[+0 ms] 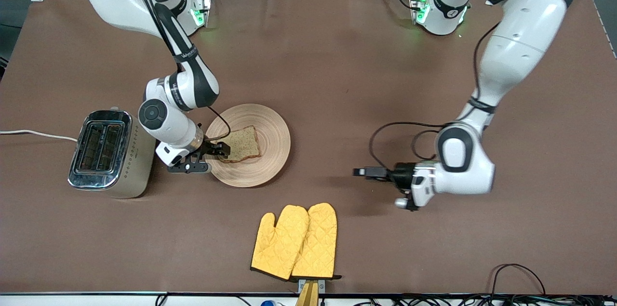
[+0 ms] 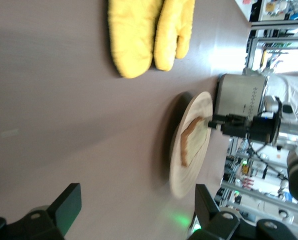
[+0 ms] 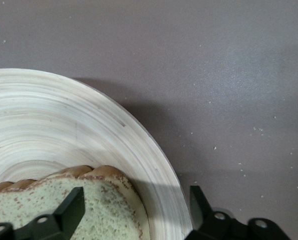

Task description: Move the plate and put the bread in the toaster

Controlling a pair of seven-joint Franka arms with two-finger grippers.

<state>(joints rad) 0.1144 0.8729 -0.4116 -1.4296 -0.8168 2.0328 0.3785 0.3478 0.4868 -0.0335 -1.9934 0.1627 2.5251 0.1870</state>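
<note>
Front view: the bread (image 1: 242, 144) lies on the plate (image 1: 270, 125), beside the toaster (image 1: 107, 153); the right tool (image 1: 214, 155), spread, straddles the slice's edge nearest the toaster. The left tool (image 1: 362, 172) hangs over bare desk (image 1: 337, 65), toward the left arm's end.

Left wrist view: left tool (image 2: 134, 207) spread wide, holding nothing.

Right wrist view: right tool (image 3: 134, 207) with one finger (image 3: 69, 210) over the bread (image 3: 64, 205), the other off the plate's (image 3: 64, 125) rim.

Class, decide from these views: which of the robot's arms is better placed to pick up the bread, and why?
Right. The right gripper is at the bread on the plate, jaws open, beside the toaster. The left gripper hangs open over bare table, well away from the plate.
</note>
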